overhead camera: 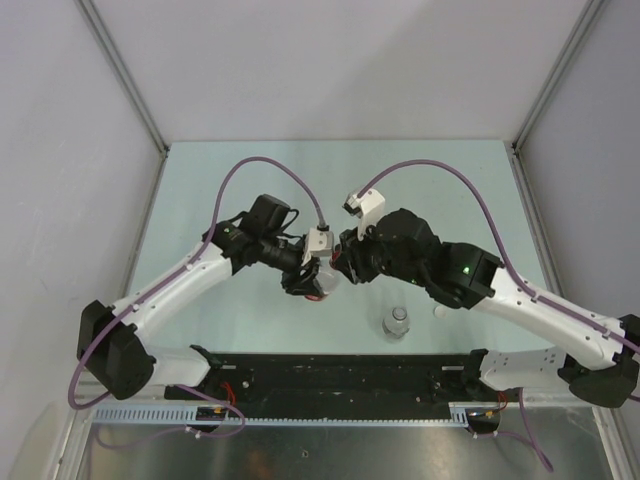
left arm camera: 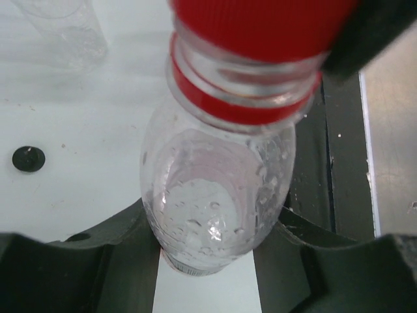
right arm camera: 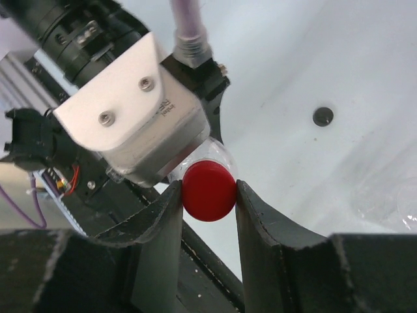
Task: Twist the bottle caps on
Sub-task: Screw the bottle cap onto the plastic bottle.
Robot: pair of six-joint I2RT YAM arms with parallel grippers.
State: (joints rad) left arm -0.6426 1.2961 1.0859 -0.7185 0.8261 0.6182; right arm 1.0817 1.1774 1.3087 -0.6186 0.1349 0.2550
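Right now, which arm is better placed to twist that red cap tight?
The right. The right tool is shut on the red cap, which sits atop the bottle, so it likely only needs to turn. The left tool is shut on the bottle, steadying it.

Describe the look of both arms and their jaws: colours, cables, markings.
The left arm and right arm match: white shells between bulky black joints, each with a small green light and a purple cable looping to a white wrist bracket. The jaws are matte black with curved inner faces.
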